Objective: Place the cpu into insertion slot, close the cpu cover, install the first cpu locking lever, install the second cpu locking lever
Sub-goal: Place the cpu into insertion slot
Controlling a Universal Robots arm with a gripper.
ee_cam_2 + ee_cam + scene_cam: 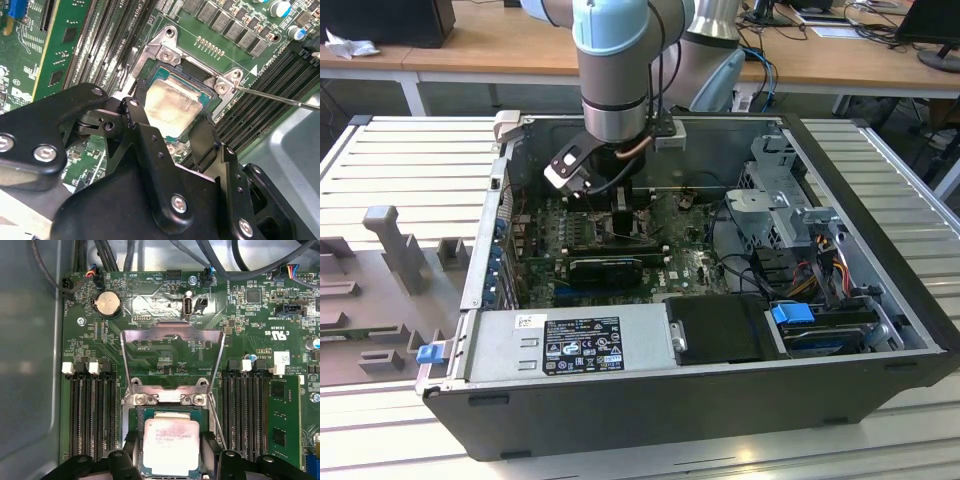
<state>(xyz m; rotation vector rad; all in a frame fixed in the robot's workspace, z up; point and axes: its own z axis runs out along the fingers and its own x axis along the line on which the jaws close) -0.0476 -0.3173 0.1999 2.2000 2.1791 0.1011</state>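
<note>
The cpu (172, 441) is a pale silvery square lying in the insertion slot (196, 74) on the green board. It shows in both wrist views, its face (172, 106) level with the socket's rim. My gripper (172, 450) straddles it, one black finger (134, 116) beside each of two opposite edges, open around the chip. The cpu cover (172, 331), a grey metal frame with a large window, stands swung up behind the socket. A thin wire locking lever (272, 95) sticks out beside the socket, unlatched. In the exterior view the gripper (620, 205) reaches down into the open computer case.
Long black memory slots (87, 415) flank the socket on both sides. The case (650, 400) holds a power supply box (570, 345) at the front, drive cages (780, 215) and cables on the exterior view's right. A grey fixture (395, 245) sits outside on the exterior view's left.
</note>
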